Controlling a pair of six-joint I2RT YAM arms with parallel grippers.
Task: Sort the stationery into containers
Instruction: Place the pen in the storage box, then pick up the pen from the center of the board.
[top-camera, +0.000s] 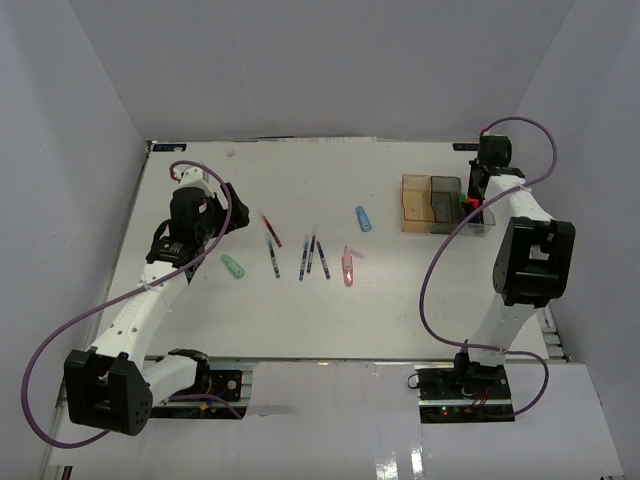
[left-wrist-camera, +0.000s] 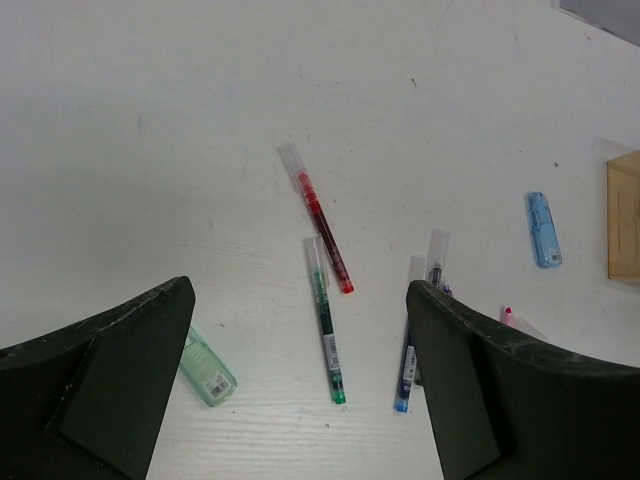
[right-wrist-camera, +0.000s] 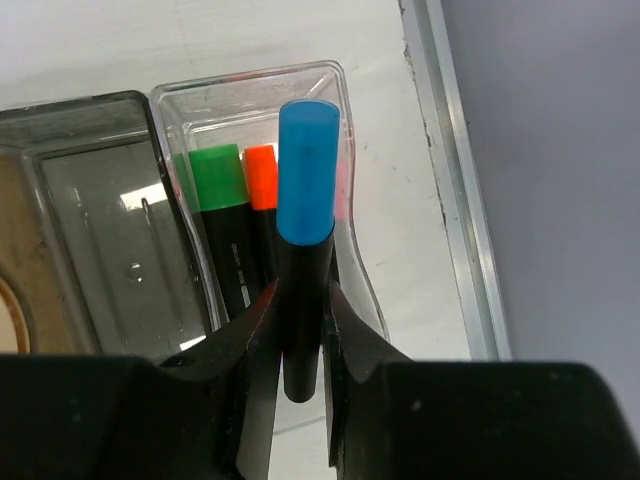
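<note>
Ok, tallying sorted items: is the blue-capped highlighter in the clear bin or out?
Out: the right gripper is shut on the blue-capped highlighter, over the clear bin that holds a green-capped highlighter.

The white table (top-camera: 300, 320) carries a red pen (left-wrist-camera: 322, 215), a green pen (left-wrist-camera: 328, 335), a blue pen (left-wrist-camera: 404, 375), a mint marker (left-wrist-camera: 207, 372), a pale blue marker (left-wrist-camera: 543, 229) and a pink marker (top-camera: 347, 267). The amber bin (top-camera: 415, 203), smoky grey bin (top-camera: 445, 200) and clear bin (right-wrist-camera: 240, 110) are translucent. The blue-capped highlighter (right-wrist-camera: 305, 185), green-capped highlighter (right-wrist-camera: 218, 178) and orange-capped highlighter (right-wrist-camera: 261, 177) have black barrels.
</note>
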